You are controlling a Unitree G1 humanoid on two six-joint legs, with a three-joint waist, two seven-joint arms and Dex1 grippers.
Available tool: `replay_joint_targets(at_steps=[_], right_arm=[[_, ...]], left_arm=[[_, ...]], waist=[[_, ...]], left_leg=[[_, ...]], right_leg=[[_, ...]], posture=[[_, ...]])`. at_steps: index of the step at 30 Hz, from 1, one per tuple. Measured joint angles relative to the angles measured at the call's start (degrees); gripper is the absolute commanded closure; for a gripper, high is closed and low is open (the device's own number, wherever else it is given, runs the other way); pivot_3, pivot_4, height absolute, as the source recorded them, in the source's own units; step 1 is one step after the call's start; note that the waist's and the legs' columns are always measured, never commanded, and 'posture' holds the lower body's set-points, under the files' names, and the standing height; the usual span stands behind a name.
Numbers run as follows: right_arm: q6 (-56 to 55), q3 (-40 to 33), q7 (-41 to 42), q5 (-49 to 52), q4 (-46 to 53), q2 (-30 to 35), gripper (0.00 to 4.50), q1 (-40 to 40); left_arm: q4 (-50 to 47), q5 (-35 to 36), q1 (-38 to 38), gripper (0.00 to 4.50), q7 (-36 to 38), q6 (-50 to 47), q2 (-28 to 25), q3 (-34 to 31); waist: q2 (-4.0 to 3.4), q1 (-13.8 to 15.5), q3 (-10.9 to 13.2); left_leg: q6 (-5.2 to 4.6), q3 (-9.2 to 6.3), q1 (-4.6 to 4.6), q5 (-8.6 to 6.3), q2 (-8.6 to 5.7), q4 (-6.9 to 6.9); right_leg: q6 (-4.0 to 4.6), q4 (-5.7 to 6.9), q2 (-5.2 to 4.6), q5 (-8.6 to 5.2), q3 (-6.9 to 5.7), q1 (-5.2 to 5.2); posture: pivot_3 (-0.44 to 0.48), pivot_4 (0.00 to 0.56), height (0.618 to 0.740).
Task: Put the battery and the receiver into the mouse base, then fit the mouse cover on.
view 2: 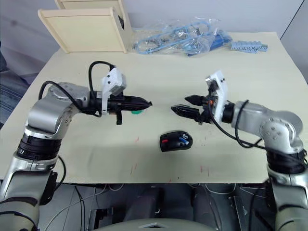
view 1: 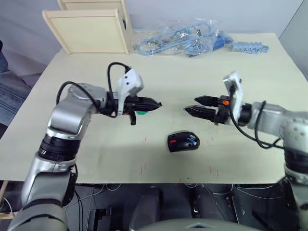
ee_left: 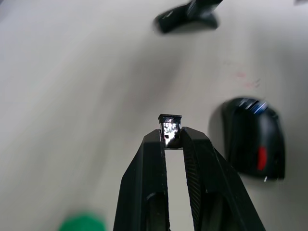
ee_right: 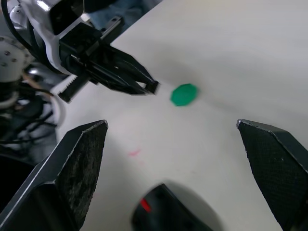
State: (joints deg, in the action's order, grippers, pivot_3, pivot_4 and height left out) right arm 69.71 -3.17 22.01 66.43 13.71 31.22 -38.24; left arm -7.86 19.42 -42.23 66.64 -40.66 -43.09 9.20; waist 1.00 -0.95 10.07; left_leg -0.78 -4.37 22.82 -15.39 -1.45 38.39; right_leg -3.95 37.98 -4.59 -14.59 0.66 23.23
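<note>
My left gripper hovers above the table's middle, shut on the receiver, a tiny dark stub with a shiny face pinched at its fingertips. The mouse base lies on the table in front of and between both grippers, open side up, with red parts showing. The battery, blue and white, sits inside it. My right gripper faces the left one from the right, open and empty, a little behind the base. The mouse cover is out of view.
A green round disc lies just below the left gripper. At the back stand a pale wooden box, a clear bag of blue parts and a blue strip. The table's front edge is near the base.
</note>
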Motion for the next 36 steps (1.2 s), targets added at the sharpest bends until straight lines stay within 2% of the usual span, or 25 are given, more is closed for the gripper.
replay_joint_targets(at_steps=[9,10,11,20,21,22,24,36], right_arm=[[10.6,-1.66,-4.25,5.3,-10.05,-4.13,0.0,-6.27],[11.51,-2.45,-4.95,5.97,-10.89,-4.57,0.49,-6.81],[11.71,-2.46,-5.09,6.07,-11.15,-4.59,0.77,-6.87],[17.01,-5.88,-10.7,11.21,-15.38,-7.28,0.77,-9.13],[17.28,-6.07,-11.23,11.73,-15.59,-7.38,1.22,-9.15],[17.41,-6.19,-11.38,11.94,-15.73,-7.47,1.28,-9.16],[17.62,-6.61,-12.57,12.96,-16.29,-8.11,2.04,-9.21],[17.57,-6.72,-16.48,15.63,-18.08,-9.14,2.04,-10.39]], left_arm=[[-0.16,-2.35,-0.29,4.4,0.98,9.04,1.67,2.82],[-0.17,-2.53,-0.31,4.5,1.12,10.02,1.69,2.82],[-0.18,-2.55,-0.32,4.5,1.15,10.39,1.7,2.82],[-2.27,-3.57,-0.31,4.5,1.39,13.66,2.28,3.32],[-2.47,-3.57,-0.31,4.5,1.38,13.66,2.29,3.32],[-2.56,-3.57,-0.31,4.5,1.37,13.66,2.32,3.32],[-2.81,-3.52,-0.32,4.5,1.22,13.6,3.0,3.32],[-2.76,-3.49,-0.87,4.5,1.7,13.55,3.77,3.33]], waist=[[0.0,-0.11,0.0],[0.0,-0.12,0.0],[0.0,-0.14,0.0],[-0.01,-0.27,0.0],[-0.01,-0.29,0.0],[-0.01,-0.3,0.0],[-0.01,-0.45,0.0],[-0.01,-1.43,0.0]], left_leg=[[0.01,0.15,0.11,0.01,0.0,-0.03],[0.01,0.15,0.11,0.01,0.0,-0.03],[0.0,0.15,0.11,0.0,0.0,-0.03],[0.0,0.18,0.1,0.0,0.0,-0.03],[0.0,0.18,0.11,0.0,0.0,-0.03],[0.0,0.18,0.1,0.0,0.0,-0.03],[0.0,0.18,0.1,0.0,0.0,-0.03],[-0.01,0.18,0.1,0.0,0.0,-0.03]], right_leg=[[0.0,0.08,0.01,0.01,0.16,0.21],[0.0,0.09,0.01,0.01,0.16,0.21],[0.0,0.09,0.01,0.01,0.17,0.21],[0.0,0.12,0.01,0.01,0.2,0.22],[0.0,0.12,0.02,0.01,0.2,0.22],[0.0,0.12,0.02,0.01,0.2,0.22],[0.0,0.13,0.02,0.01,0.2,0.22],[0.0,0.15,0.02,0.01,0.21,0.23]], posture=[[0.0,0.15,0.74],[0.0,0.15,0.74],[0.0,0.15,0.74],[0.0,0.15,0.74],[0.0,0.15,0.74],[0.0,0.15,0.74],[0.0,0.15,0.74],[0.0,0.15,0.74]])
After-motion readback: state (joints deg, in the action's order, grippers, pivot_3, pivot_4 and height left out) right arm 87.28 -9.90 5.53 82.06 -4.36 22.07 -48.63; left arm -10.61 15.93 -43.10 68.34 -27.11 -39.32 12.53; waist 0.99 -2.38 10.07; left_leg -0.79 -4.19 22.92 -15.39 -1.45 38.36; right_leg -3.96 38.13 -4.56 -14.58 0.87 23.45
